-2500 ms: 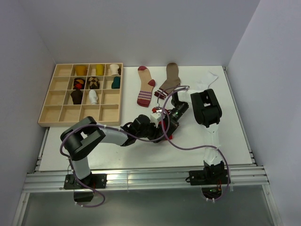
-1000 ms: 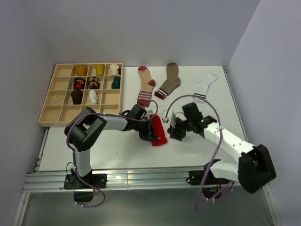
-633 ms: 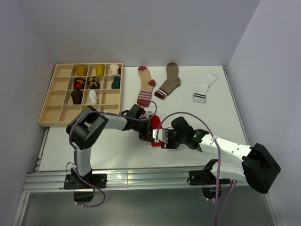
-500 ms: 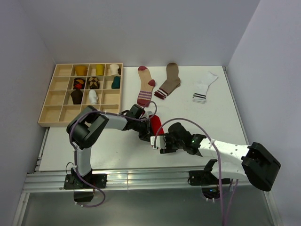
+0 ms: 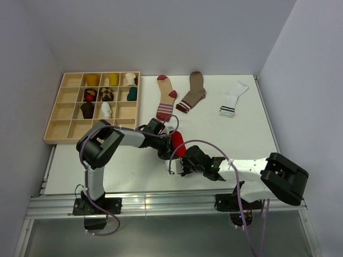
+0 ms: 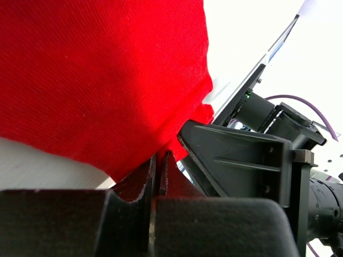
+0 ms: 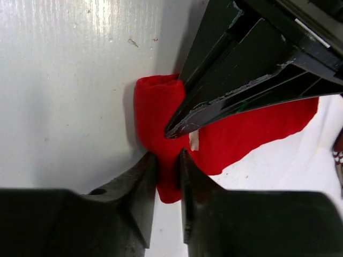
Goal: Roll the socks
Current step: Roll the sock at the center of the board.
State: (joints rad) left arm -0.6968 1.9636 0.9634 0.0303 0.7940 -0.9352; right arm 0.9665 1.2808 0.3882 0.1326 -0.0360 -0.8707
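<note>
A red sock (image 5: 178, 143) lies on the white table, its near end folded into a small roll (image 7: 156, 107). My left gripper (image 5: 167, 154) is shut on the sock's edge; the left wrist view shows its jaws (image 6: 159, 160) pinched on red fabric (image 6: 107, 69). My right gripper (image 5: 178, 162) reaches in from the near side, and its jaws (image 7: 168, 168) are closing on the rolled end. The left gripper's fingers (image 7: 241, 80) lie across the sock just above it. Three more socks lie flat at the back: a red-and-beige striped one (image 5: 167, 99), a brown one (image 5: 193, 91) and a white one (image 5: 232, 98).
A wooden compartment tray (image 5: 72, 128) at the back left holds several rolled socks. The two grippers are almost touching over the red sock. Cables loop above the right arm (image 5: 252, 168).
My right arm swung from the sock's right side round to its near end, and its jaws are closing on the rolled part. The left gripper closed on the sock's edge.
</note>
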